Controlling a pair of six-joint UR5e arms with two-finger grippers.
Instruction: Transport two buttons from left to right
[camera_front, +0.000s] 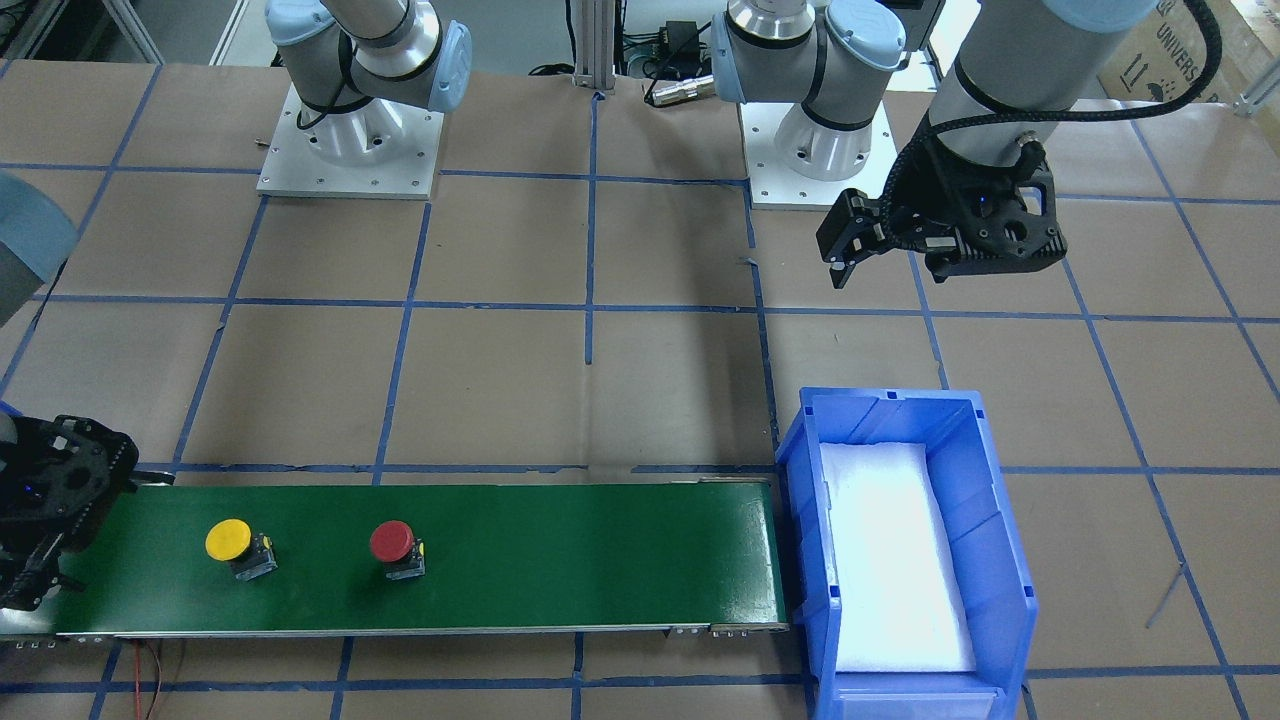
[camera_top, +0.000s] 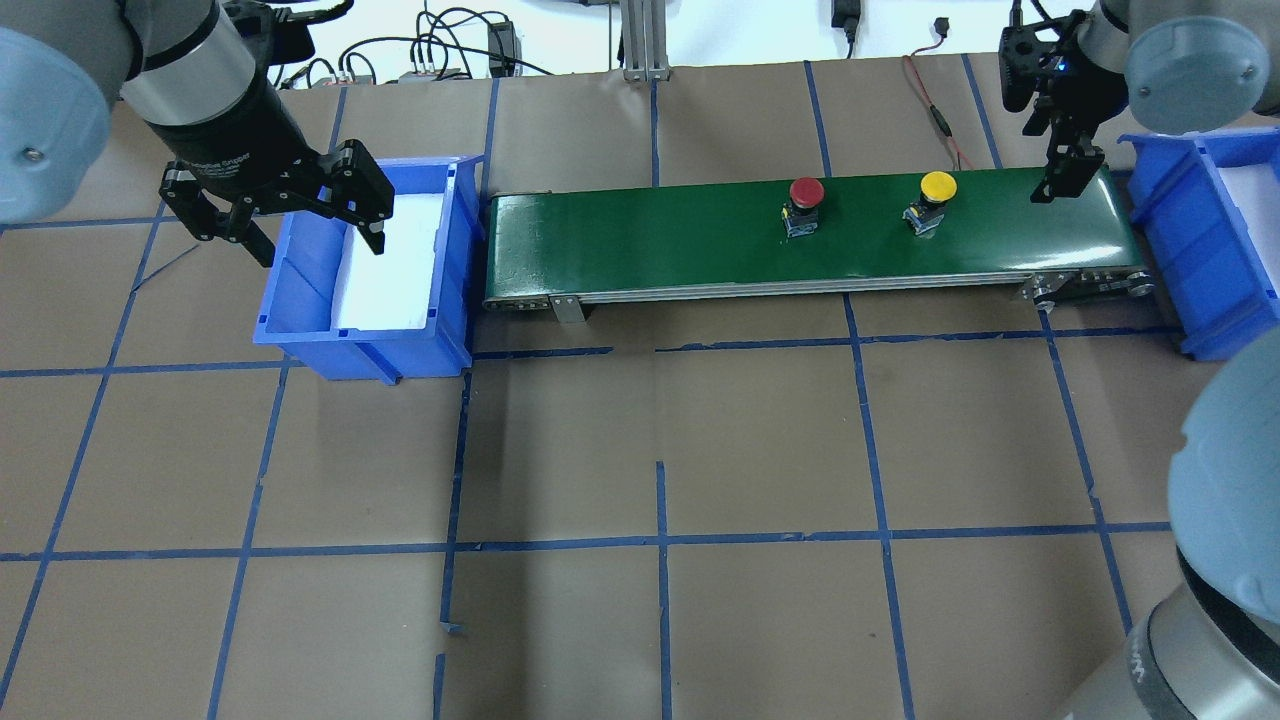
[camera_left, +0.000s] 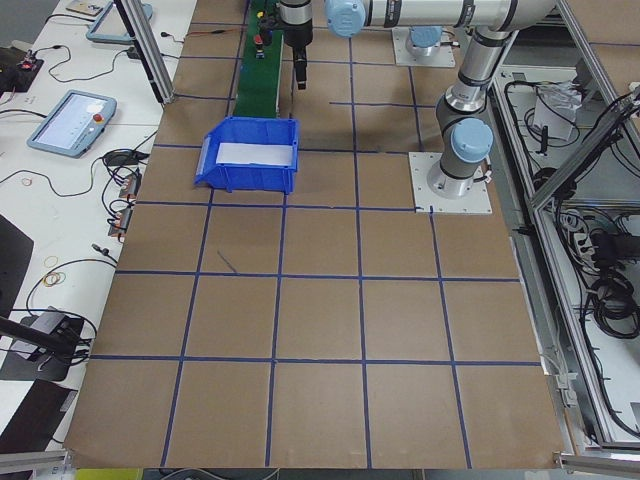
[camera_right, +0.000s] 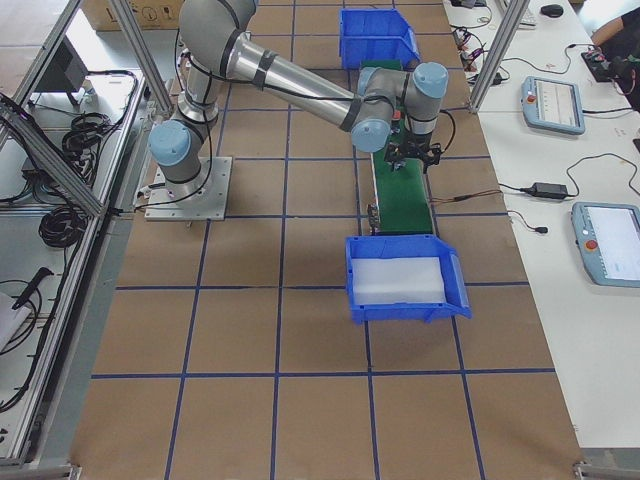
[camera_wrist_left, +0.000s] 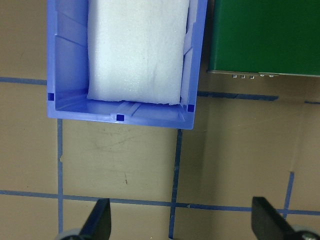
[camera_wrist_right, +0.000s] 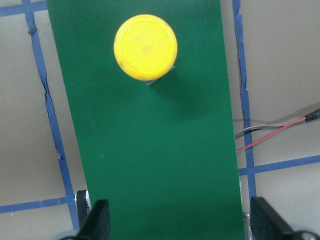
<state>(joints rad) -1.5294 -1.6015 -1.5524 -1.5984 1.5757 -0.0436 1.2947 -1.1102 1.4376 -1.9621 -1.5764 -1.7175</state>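
Note:
The yellow-capped button (camera_front: 228, 540) and the red-capped button (camera_front: 392, 541) stand on a green conveyor belt (camera_front: 600, 550). In the overhead view the yellow button (camera_top: 938, 186) is nearer the belt's right end and the red button (camera_top: 806, 192) is to its left. My right gripper (camera_top: 1060, 175) hovers open over the belt's right end, just short of the yellow button (camera_wrist_right: 145, 47), holding nothing. My left gripper (camera_top: 318, 240) is open and empty above the near side of the left blue bin (camera_top: 300, 290). It also shows in the front-facing view (camera_front: 888, 270).
The left bin (camera_front: 800, 450) holds only a white foam pad (camera_wrist_left: 137, 50). A second blue bin (camera_top: 1200, 250) with white foam sits just past the belt's right end. Red and black wires (camera_wrist_right: 280, 130) run beside the belt. The table is brown with blue tape lines.

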